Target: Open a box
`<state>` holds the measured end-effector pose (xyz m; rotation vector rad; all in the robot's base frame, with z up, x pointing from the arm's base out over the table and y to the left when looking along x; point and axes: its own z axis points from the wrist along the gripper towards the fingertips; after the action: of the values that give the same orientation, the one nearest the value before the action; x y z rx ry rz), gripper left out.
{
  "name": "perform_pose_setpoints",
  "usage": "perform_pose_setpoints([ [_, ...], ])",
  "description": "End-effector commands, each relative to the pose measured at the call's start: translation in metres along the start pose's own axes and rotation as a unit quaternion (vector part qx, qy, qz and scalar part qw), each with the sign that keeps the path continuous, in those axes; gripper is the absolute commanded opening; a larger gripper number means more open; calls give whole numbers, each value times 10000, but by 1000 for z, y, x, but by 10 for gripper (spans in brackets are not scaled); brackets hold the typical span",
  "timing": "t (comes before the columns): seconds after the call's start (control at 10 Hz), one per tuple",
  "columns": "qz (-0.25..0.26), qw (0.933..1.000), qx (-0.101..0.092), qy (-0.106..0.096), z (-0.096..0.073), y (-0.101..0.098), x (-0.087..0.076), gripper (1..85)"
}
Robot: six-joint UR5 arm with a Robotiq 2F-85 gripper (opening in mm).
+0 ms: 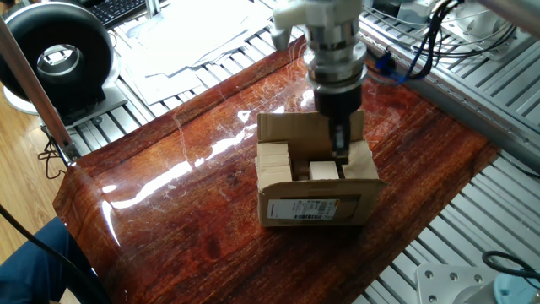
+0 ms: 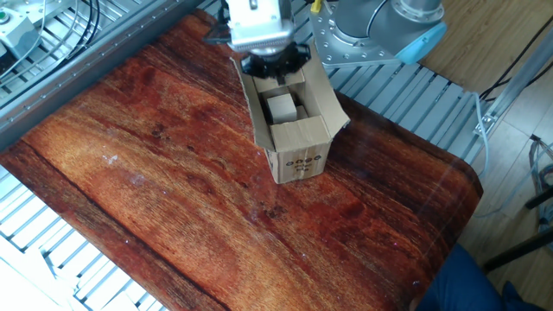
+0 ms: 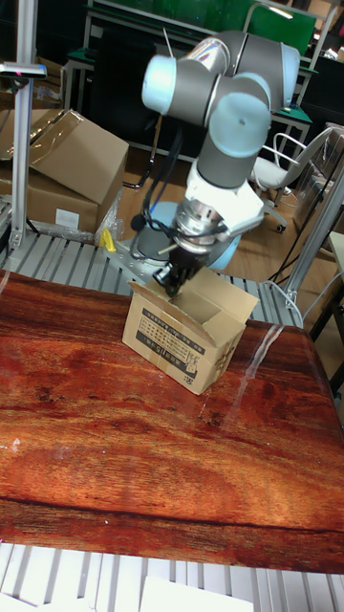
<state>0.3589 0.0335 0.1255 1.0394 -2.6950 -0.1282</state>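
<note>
At centre frame on the dark wood surface (image 1: 169, 211), the box (image 1: 316, 207) sits with flaps mostly up as the hand (image 1: 340, 150), fingers' spacing unclear, dips into its far side, apparently to push the last flap outward next.

A robotics lab or workshop. A glossy wood-grain tabletop (image 1: 211, 211) sits on an aluminium slat frame (image 1: 472, 76), with bundled cables (image 1: 439, 38) along it. The tall fixed view shows a grey and pale blue industrial arm (image 3: 225, 105), stacked cardboard cartons (image 3: 57, 167), an office chair (image 3: 287, 163) and metal shelving (image 3: 143, 29) behind.
</note>
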Motion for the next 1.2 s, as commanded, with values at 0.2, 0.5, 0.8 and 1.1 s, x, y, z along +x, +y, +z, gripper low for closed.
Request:
perform_pose_setpoints([
  [0.2, 76, 9991, 59, -409, 21, 4, -15, 10],
  [0.5, -113, 9992, 133, -367, 25, 0, 0, 10],
  [0.8, -220, 9990, 197, -329, 26, -6, 7, 10],
  [1.1, -398, 9990, 206, 46, 14, -11, 25, 10],
])
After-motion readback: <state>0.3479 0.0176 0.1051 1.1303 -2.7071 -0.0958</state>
